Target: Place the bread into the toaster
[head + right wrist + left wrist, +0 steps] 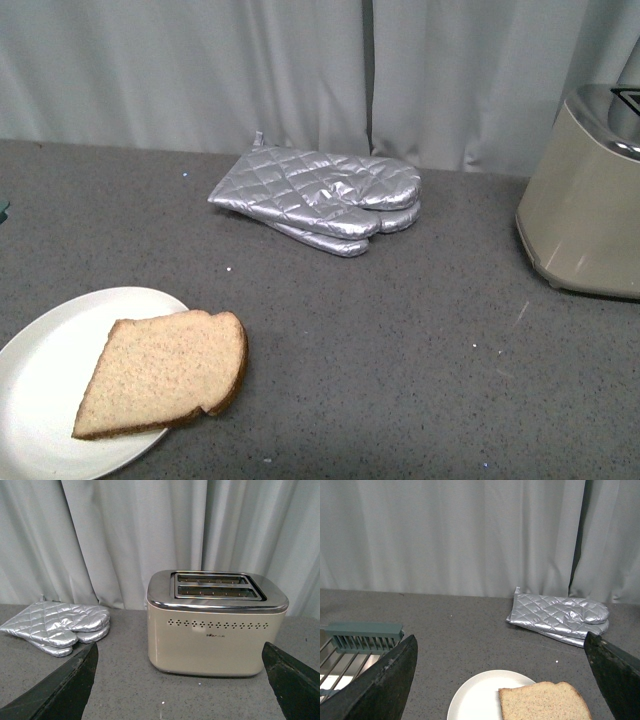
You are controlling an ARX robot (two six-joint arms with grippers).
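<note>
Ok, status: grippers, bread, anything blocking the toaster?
Left gripper open, right gripper open, both empty. Bread on plate, overhanging its rim. Toaster slots empty. Oven mitts lie farther back, behind the direct path.

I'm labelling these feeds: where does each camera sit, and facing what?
Front: robot's body, facing forward over bread, plate, mitts, toaster; no arms show.
Left wrist: left arm, facing bread and mitts; open jaws frame the view.
Right wrist: right arm, facing the toaster; open jaws likewise.
All three share the mitts.
</note>
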